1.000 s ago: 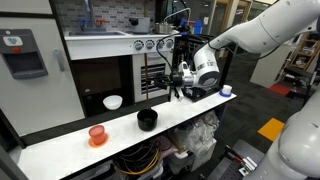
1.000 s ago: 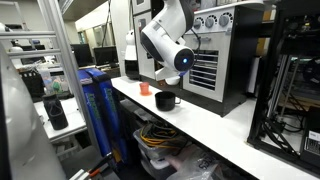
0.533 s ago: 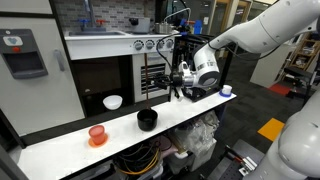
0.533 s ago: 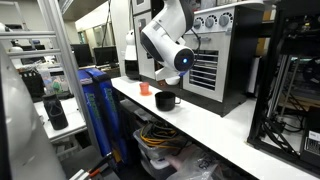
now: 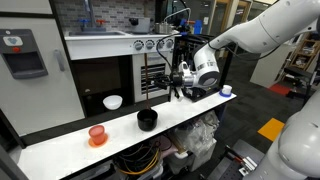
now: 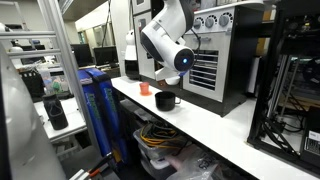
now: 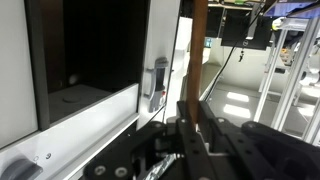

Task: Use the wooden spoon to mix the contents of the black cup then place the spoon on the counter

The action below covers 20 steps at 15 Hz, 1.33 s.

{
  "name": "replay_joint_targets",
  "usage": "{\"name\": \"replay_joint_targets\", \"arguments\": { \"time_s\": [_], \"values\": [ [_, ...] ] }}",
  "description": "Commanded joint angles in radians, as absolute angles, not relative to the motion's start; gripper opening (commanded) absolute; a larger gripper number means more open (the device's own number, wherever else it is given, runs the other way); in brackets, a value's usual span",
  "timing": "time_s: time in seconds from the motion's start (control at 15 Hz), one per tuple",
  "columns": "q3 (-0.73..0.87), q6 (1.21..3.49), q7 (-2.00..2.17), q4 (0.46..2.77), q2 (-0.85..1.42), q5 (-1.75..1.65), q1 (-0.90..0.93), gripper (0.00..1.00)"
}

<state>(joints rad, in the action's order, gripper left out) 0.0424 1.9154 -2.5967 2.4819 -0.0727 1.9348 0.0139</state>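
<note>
**Spoon gripped above a long white counter**

The counter (image 5: 60, 150) is a long, plain white top. In an exterior view it runs from the near corner toward the arm. On it stand an orange cup (image 5: 97, 134), the black cup (image 5: 147, 120), and a small white and blue cup (image 5: 226, 90) at the far end. All three stand well apart from each other.

Behind the counter stands a white cabinet (image 5: 105, 75) with an open front and a row of round knobs (image 5: 150, 44) along its top edge. Cables (image 5: 140, 160) are bundled under the counter, and a yellow mark (image 5: 271, 128) lies on the grey floor.

From the other side, the counter (image 6: 235, 135) stretches away between the cabinet and a blue bin (image 6: 95, 90).

The gripper (image 5: 178, 88) hangs above the counter, between the black cup and the white and blue cup. In the wrist view the gripper (image 7: 192, 115) is closed narrowly on the wooden spoon (image 7: 198, 50). The spoon's reddish handle runs straight up out of the frame from between the fingers (image 7: 183, 130).

The spoon is too thin to make out in either exterior view, so I cannot tell whether its tip reaches the black cup (image 6: 166, 100).
</note>
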Motion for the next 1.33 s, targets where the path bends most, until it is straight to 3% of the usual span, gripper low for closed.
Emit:
{"name": "replay_joint_targets", "arguments": {
  "time_s": [0.0, 1.27],
  "values": [
    [0.030, 1.902, -2.603, 2.483, -0.069, 1.952, -0.004, 0.04],
    [0.029, 1.933, -2.609, 2.351, 0.112, 2.025, 0.012, 0.04]
  ]
}}
